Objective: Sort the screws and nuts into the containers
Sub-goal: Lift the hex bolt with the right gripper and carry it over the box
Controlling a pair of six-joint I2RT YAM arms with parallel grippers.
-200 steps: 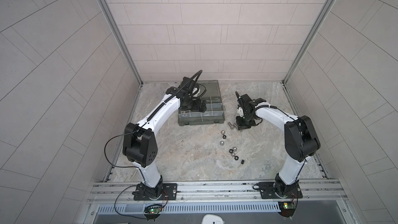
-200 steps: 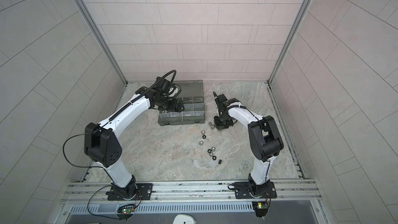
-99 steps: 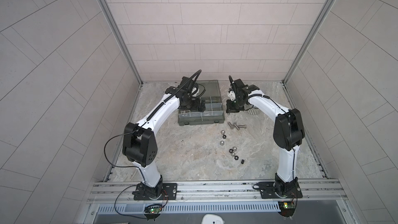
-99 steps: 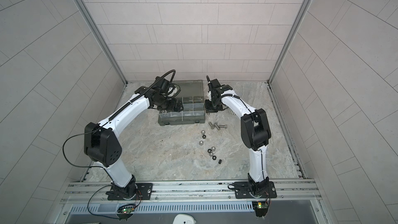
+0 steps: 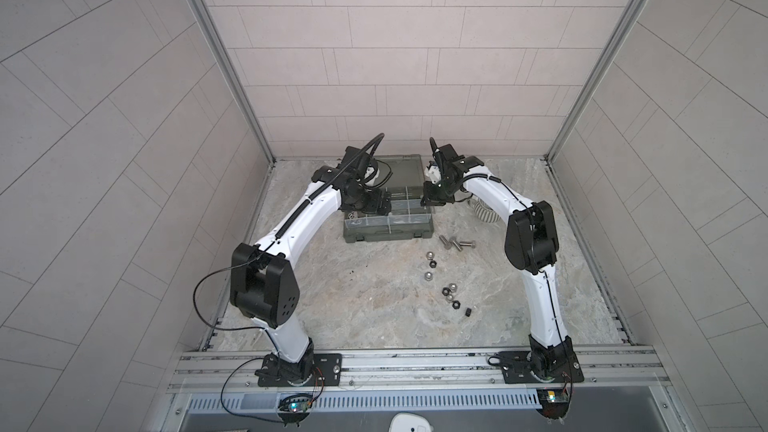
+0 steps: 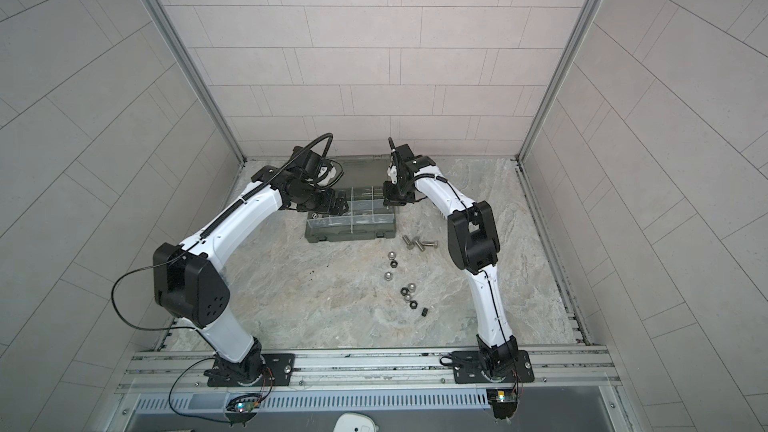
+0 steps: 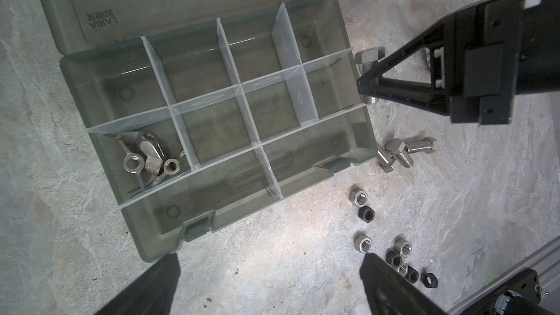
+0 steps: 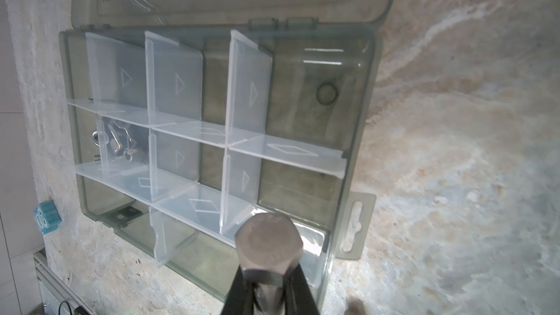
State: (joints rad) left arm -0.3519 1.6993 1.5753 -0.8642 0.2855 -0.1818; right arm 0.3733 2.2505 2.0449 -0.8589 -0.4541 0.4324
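R gripper (image 8: 269,293) is clamped tight on one screw (image 8: 269,250), pinched by the shank, hex head sticking out past the tips. In the L wrist view it hangs right at the case (image 7: 145,237) end wall on the R arm's side, head approx over the rim. Can't tell its height above it. L gripper (image 7: 269,283) is spread fully wide w/ nothing in it, hovering over the case's other end. That's near the wing nuts (image 7: 148,156), which sit in an end compartment, mid row. Other compartments look empty. Three loose screws (image 5: 455,243) lie on the table (image 5: 374,305) just off the case's front R corner. Nuts (image 5: 448,289), silver + black, are scattered further toward the robot base, apart from the case.

Risks, my read:
- Early drop: screw is at the wall, not clearly inside a compartment. Letting go here could mean it hits the rim, bounces out and rolls on the table.
- Grip is on a round threaded shank w/ narrow tips. The head-heavy screw could pivot or slip mid-move and land in the wrong cell.
- Going low: tips could catch the thin clear dividers (image 8: 245,92), knock them loose or shove the light case.
- Release from high: screw could hop over a divider.
- R forearm is close to the mug (image 5: 484,214). A swing back for the next screw could clip it.
- Both arms are over one small case. If L gripper moves in at the same time, they could collide.
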